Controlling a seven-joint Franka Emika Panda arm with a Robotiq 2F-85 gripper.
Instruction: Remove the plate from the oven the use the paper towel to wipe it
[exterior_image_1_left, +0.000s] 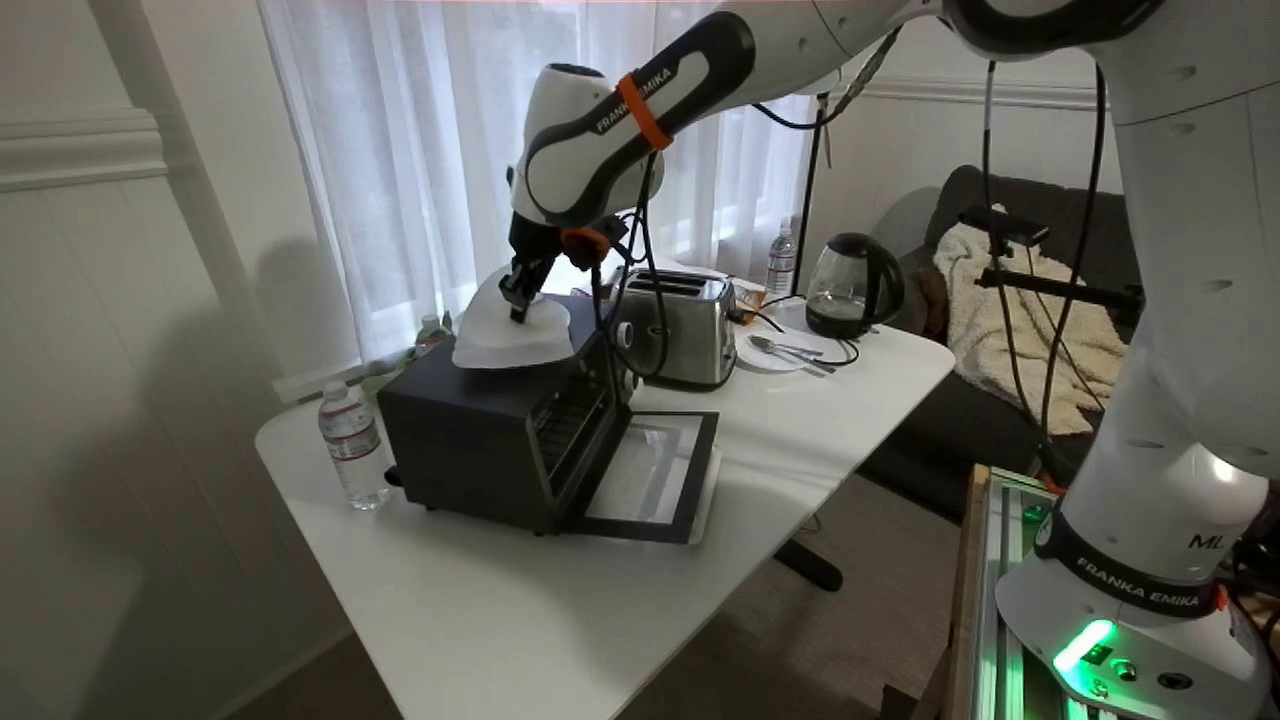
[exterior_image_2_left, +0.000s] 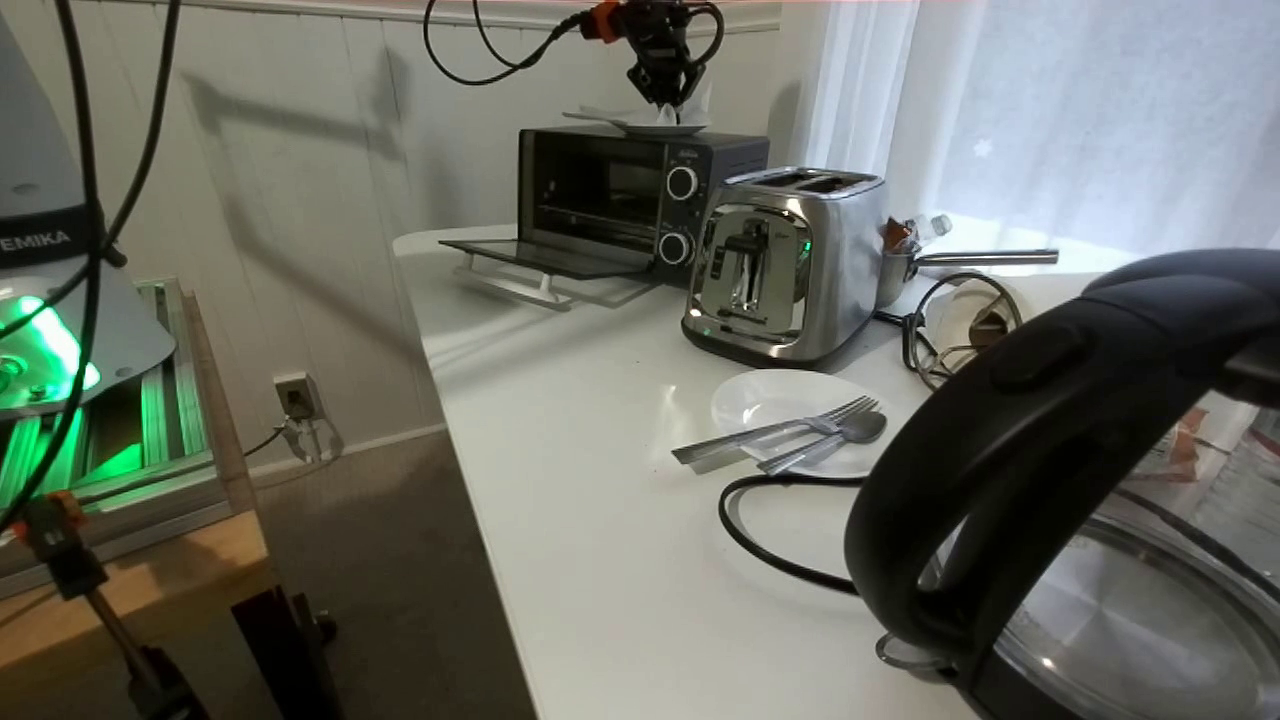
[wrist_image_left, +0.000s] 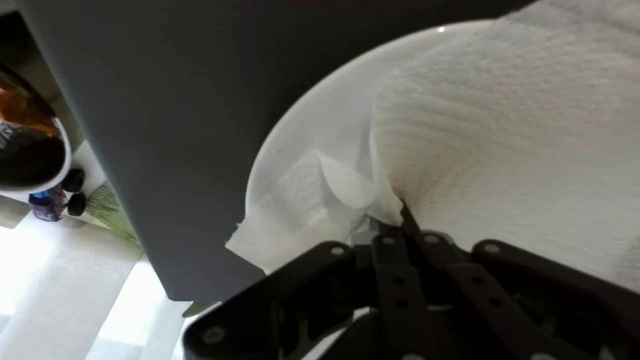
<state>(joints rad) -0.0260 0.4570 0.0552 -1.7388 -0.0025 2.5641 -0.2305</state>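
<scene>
Claw clamped together on fold of paper towel, above oven. Plate is outside, lying on oven top, partly covered by paper towel. In wrist view, dark strip of oven top shows between plate rim and oven edge. Oven door lowered at oven front; past it, strip of tabletop until edge. Toaster stands just beside oven, so little room there. On oven side away from toaster, room is wider; water bottle stands near oven back corner.
</scene>
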